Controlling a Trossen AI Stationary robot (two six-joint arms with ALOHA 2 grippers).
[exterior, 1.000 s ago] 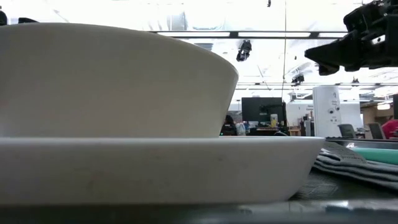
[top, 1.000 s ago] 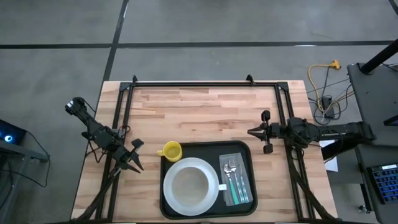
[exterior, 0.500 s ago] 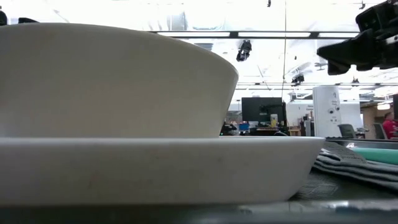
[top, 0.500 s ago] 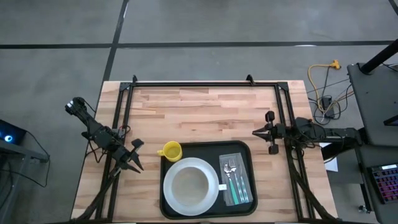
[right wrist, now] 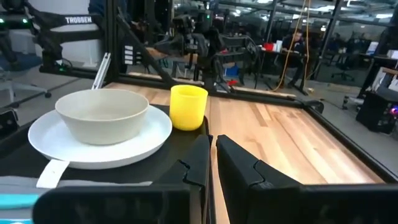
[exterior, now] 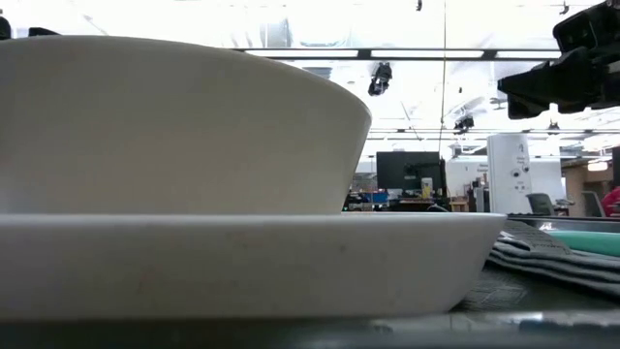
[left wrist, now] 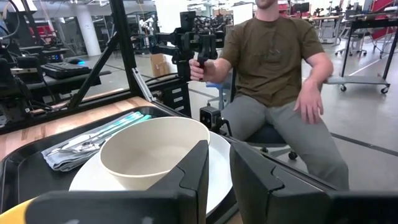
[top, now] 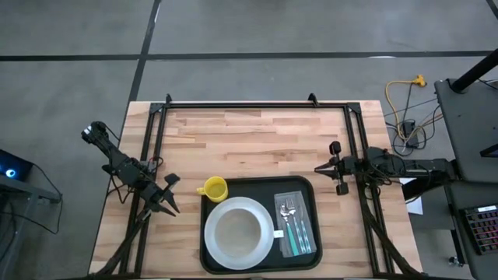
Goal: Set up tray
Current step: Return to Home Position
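Note:
The black tray [top: 307, 187] lies at the table's near edge. On it stands a white plate [top: 222, 253] with a white bowl [top: 237, 232] on top, and a grey napkin [top: 296, 225] carrying teal-handled cutlery [top: 294, 229]. A yellow cup [top: 212, 189] stands upright at the tray's far left corner. My left gripper [top: 171, 204] hovers left of the tray, its fingers almost together and holding nothing, and looks over the bowl [left wrist: 155, 149]. My right gripper [top: 317, 166] is shut and hangs level beyond the tray's far right corner, above the table [exterior: 513, 92].
Black frame rails [top: 257, 103] run along the table's far, left and right sides. The wooden top [top: 257, 144] beyond the tray is bare. A seated person [left wrist: 273, 74] holding a black device is beyond the table in the left wrist view.
My right gripper has drawn back a little toward the table's right edge, staying shut. The tray and the things on it have stayed in place.

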